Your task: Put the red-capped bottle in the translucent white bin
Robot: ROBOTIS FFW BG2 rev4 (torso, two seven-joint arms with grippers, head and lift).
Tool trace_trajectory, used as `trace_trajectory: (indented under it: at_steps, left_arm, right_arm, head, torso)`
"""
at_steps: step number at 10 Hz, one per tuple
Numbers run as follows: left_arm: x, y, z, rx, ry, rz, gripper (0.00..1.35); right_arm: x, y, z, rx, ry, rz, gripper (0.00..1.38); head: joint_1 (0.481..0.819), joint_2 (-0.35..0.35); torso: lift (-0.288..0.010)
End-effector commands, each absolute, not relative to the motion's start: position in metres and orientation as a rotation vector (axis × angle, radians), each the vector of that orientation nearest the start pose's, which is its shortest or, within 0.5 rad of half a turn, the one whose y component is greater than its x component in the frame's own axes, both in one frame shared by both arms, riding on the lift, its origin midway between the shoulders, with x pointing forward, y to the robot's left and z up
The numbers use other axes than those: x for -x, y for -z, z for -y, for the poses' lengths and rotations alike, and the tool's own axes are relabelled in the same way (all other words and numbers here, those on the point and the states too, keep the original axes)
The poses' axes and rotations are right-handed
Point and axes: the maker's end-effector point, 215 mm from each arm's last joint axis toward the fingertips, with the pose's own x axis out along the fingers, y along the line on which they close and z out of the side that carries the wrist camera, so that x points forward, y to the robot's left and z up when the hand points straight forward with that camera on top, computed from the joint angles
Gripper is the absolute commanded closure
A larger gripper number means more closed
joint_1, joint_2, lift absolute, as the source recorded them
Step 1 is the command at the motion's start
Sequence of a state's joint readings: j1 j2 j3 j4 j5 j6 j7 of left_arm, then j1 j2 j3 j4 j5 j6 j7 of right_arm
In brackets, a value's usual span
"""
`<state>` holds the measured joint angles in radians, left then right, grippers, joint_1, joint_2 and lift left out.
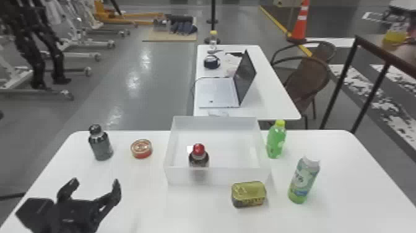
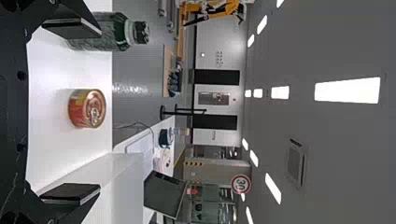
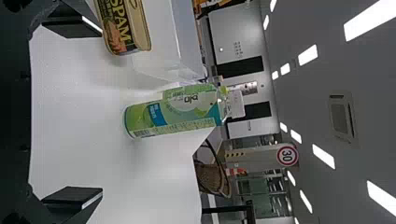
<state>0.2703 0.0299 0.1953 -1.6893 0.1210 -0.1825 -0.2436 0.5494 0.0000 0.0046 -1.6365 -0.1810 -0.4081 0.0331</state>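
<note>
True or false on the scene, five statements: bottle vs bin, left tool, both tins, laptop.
1. The red-capped bottle stands inside the translucent white bin. True.
2. The left tool is shut. False: its fingers stand apart, holding nothing.
3. The round red tin sits between the dark bottle and the bin. True.
4. The rectangular tin lies inside the bin. False: it sits outside, on the table, by the near wall.
5. The laptop is closed. False: its screen is raised.
</note>
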Motion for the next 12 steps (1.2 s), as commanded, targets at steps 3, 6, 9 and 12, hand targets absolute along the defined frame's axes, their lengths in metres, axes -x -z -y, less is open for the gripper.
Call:
trace_trajectory:
  at_steps: [3,6,9,12]
  left_arm:
    - [-0.440,0.415,-0.308,0.021,0.016,-0.059,0.14]
    - [-0.423,0.431,-0.311,-0.011,0.014,-0.081,0.14]
    - [-0.421,0.437,-0.307,-0.009,0.021,-0.089,0.14]
    - [-0.422,0.435,-0.307,-0.009,0.020,-0.077,0.14]
  right_arm:
    - [-0.377,0.457,0.244,-0.171,0.062,-0.083,0.10]
    - [-0.377,0.455,0.245,-0.172,0.065,-0.080,0.10]
    - [-0.376,0.454,0.245,-0.172,0.067,-0.079,0.10]
    - [-0.376,0.449,0.244,-0.143,0.057,-0.072,0.10]
  head:
    - [0.549,0.000]
    - [0.549,0.000]
    - [0.549,0.000]
    - [0.549,0.000]
  torso:
    - [-0.100]
    - [-0.100]
    - [-0.100]
    - [-0.100]
